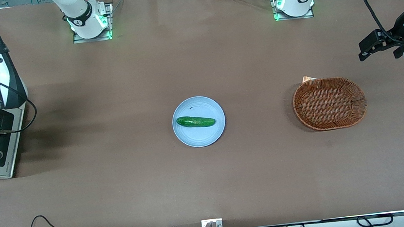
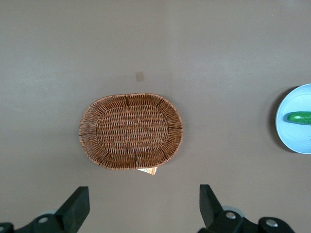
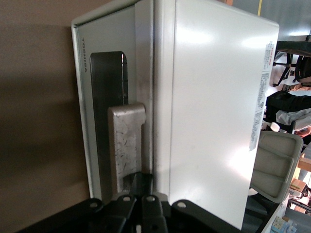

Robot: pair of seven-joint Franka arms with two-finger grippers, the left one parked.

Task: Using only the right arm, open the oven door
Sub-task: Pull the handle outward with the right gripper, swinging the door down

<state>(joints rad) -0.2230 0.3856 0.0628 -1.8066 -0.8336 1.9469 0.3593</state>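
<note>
1. The front view looks steeply down over the whole table [image 1: 118, 185].
2. The left wrist view faces straight down on the basket [image 2: 131, 131] (plate [image 2: 291, 136] at its edge); both show in front.
3. The right wrist view sits close against the oven door [image 3: 104, 121], just above the gripper [image 3: 141, 194].

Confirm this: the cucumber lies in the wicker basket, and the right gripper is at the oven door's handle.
Not quite. The front view shows the cucumber lying on the blue plate, and the wicker basket holds nothing. The rest stands: in the right wrist view the right gripper is at the silver handle of the oven door.
</note>
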